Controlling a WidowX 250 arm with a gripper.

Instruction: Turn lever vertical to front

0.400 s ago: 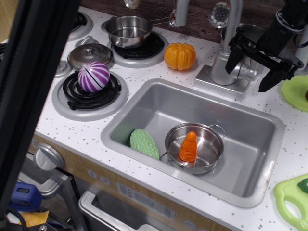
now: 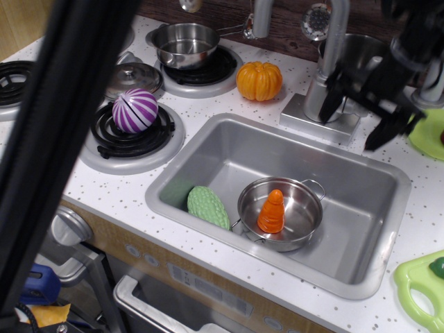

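Note:
The faucet stands behind the sink on a grey base point(image 2: 312, 114), with its tall spout pipe point(image 2: 334, 35) rising from it. My black gripper point(image 2: 350, 128) is at the faucet's right side, blurred by motion. It is open, with its two fingers spread to either side of where the lever sits. Only a small grey patch of the lever point(image 2: 355, 106) shows between the fingers, and I cannot tell which way it points. The left finger point(image 2: 331, 104) is close against the faucet column. The right finger point(image 2: 380, 132) hangs over the sink's back edge.
The steel sink point(image 2: 208, 159) holds a small pot point(image 2: 305, 222) with an orange carrot point(image 2: 272, 211) and a green sponge-like piece point(image 2: 208, 206). An orange pumpkin point(image 2: 259, 80) sits left of the faucet. A purple striped ball point(image 2: 135, 110) lies on a burner. A dark bar point(image 2: 62, 152) blocks the left foreground.
My gripper has shifted slightly down and toward the front beside the faucet and is now blurred. The dark foreground bar has moved right in the picture.

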